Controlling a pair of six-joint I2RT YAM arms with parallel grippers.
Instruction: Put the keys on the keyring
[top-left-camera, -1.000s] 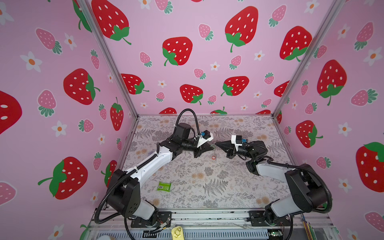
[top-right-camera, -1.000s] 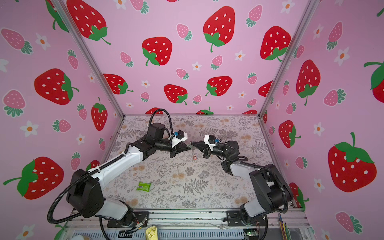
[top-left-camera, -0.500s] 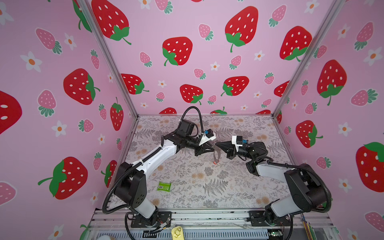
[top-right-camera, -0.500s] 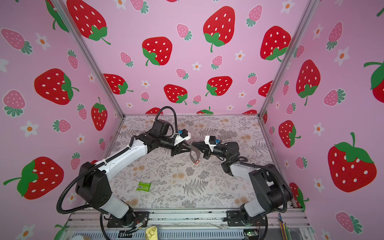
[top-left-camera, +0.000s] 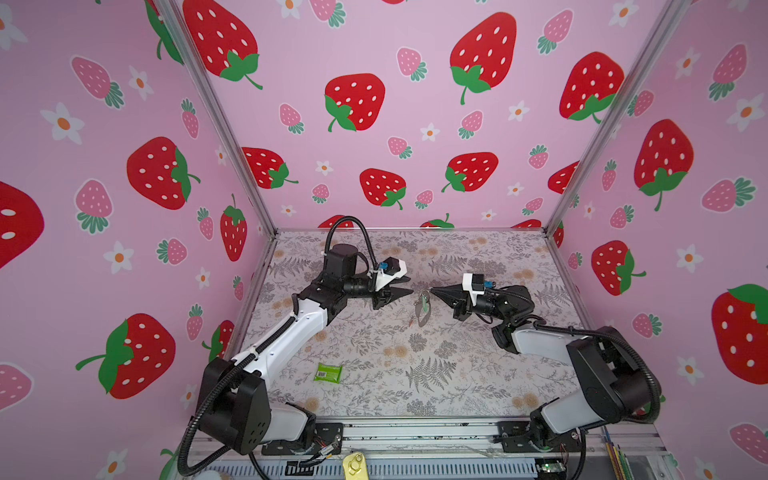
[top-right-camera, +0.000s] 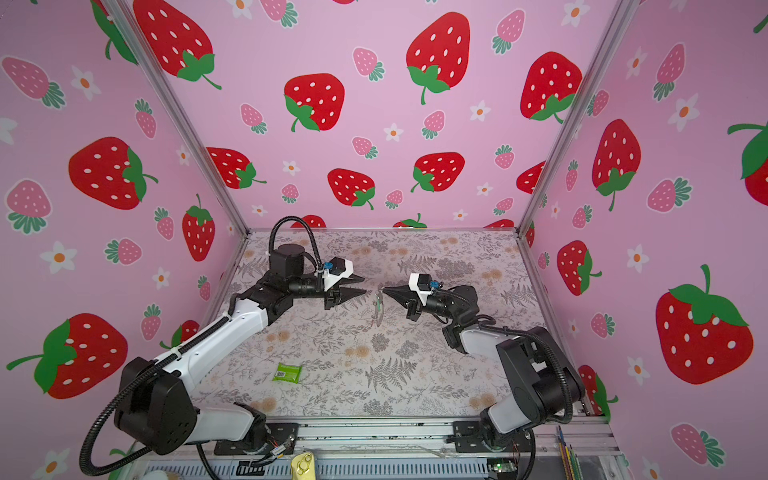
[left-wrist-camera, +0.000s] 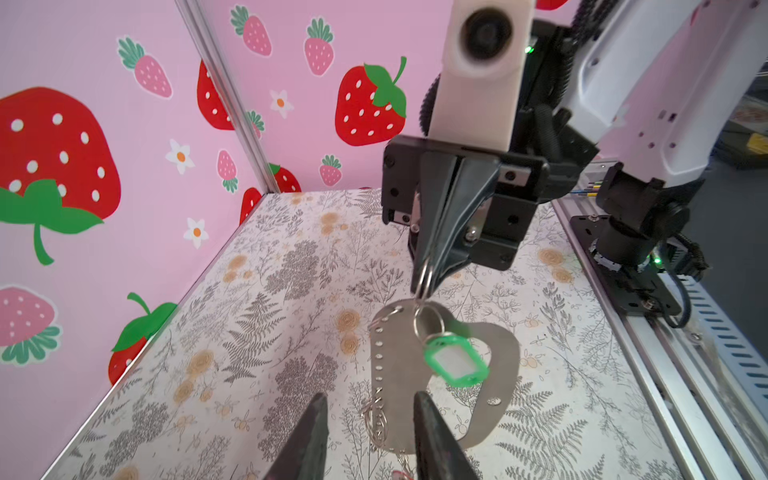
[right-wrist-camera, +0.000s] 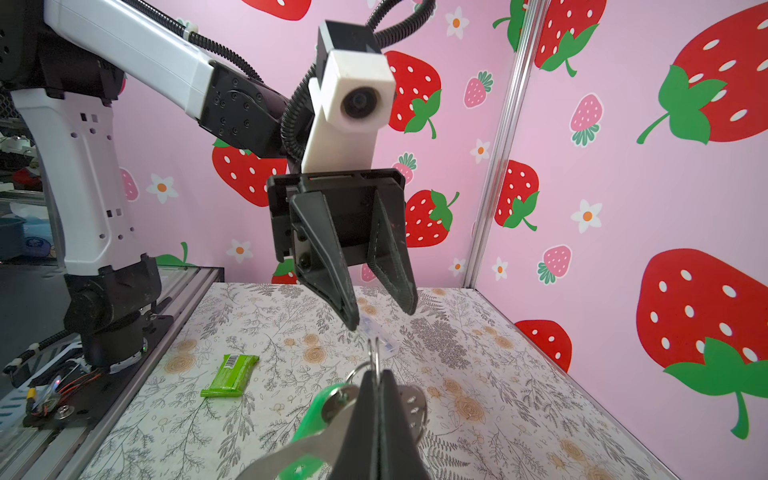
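Left wrist view: the right tool (left-wrist-camera: 423, 289), jaws together, clamps a silver ring of the keyring (left-wrist-camera: 399, 374), whose grey metal strap hangs below it over the desk (left-wrist-camera: 291, 291). The green key (left-wrist-camera: 455, 361) dangles against the strap (the red key (top-left-camera: 410, 321) hangs lowest, on the chain). The left tool (left-wrist-camera: 370, 397), jaws apart, faces it just beside the strap.

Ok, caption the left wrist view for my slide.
Right gripper pinches the keyring by its metal ring, green key tag dangling; left gripper open nearby.
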